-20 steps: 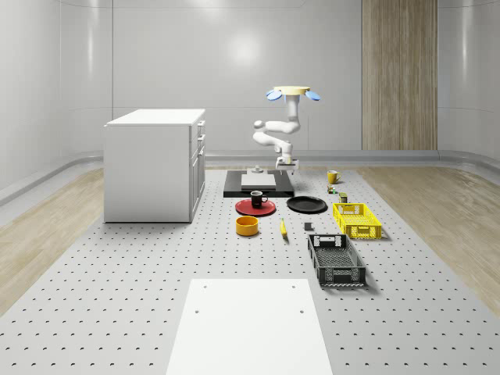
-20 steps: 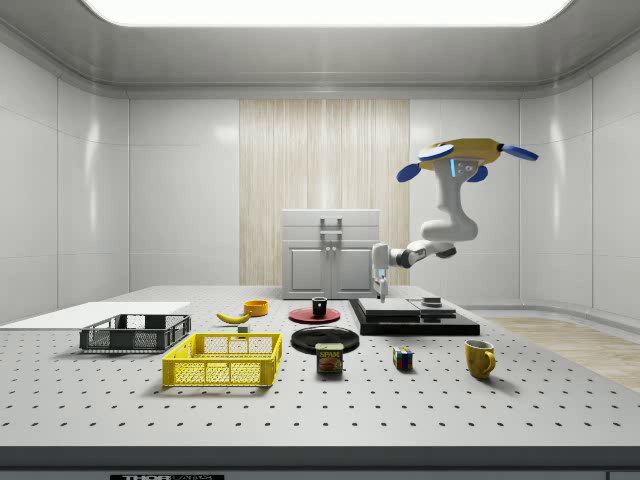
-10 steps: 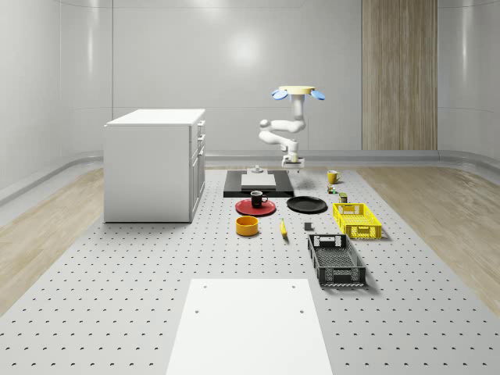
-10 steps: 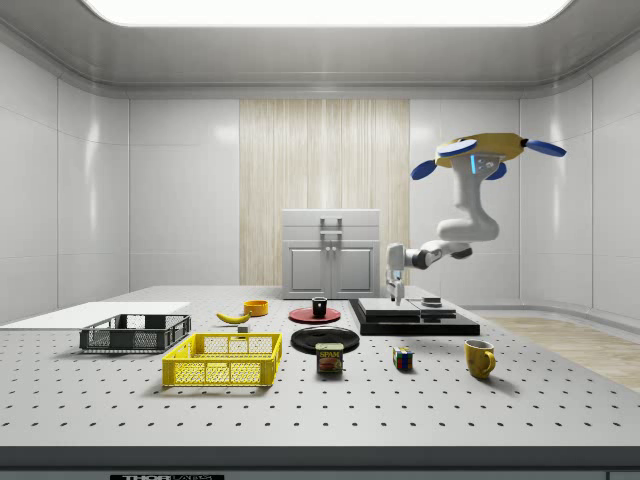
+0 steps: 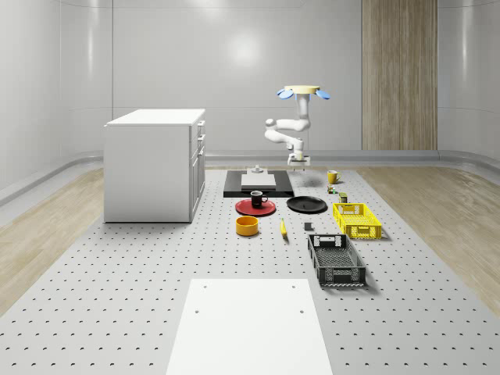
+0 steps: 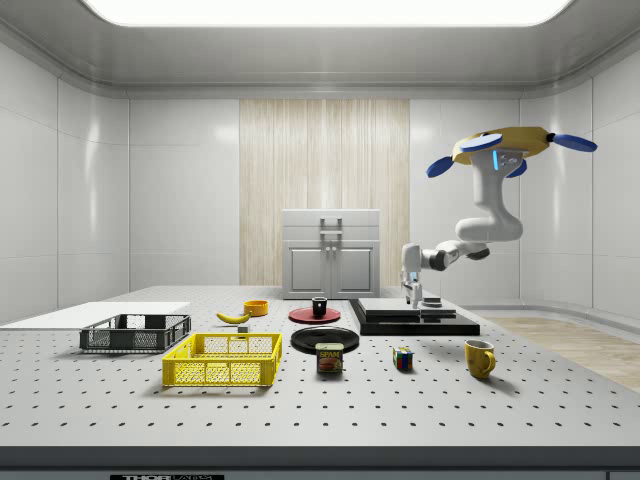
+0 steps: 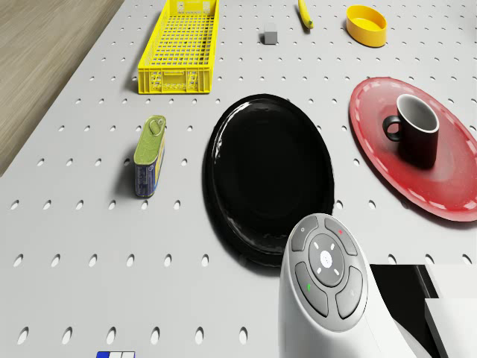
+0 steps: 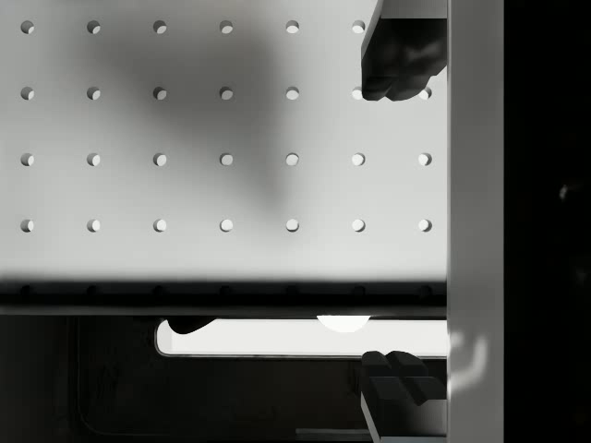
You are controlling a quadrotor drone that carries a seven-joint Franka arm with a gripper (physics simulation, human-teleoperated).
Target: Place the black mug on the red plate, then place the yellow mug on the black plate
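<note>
Beside black plate, can (standing upright)

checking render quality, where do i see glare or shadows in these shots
Drone view: the black plate carries glossy highlights along its rim. Wrist view: a soft dark shadow lies across the perforated table, and a bright glint sits at the edge of the dark platform. Side view: the ceiling light panel is blown out white. Whole-scene view: a pale hotspot glows on the back wall.
</note>
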